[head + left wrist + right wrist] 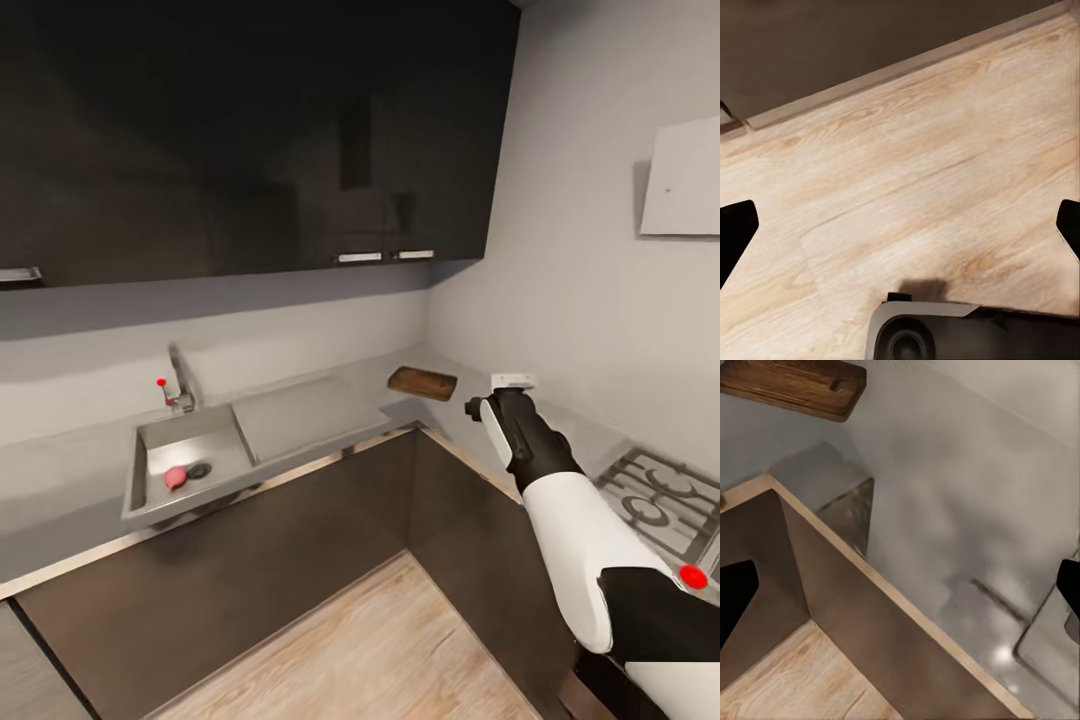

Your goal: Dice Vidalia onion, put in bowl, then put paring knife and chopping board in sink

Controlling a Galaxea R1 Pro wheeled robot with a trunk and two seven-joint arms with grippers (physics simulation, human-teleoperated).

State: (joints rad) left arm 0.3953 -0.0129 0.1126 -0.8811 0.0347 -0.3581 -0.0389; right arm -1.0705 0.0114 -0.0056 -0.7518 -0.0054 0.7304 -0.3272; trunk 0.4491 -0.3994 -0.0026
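Approach stage: right arm raised over the counter corner, nothing held, onion not yet taken.

Vidalia onion [176, 477] lies in the sink [160, 440] basin by the drain; chopping board [422, 382] sits in the far counter [60, 480] corner, well apart. Right gripper [900, 589] jaws are spread wide and empty above the counter edge; left gripper [900, 229] jaws likewise wide, over the wooden floor [945, 172]. Risks: the right arm is far from the sink, so a long reach may clip the faucet [181, 380] or basin wall; the round onion could roll from a loose pinch.
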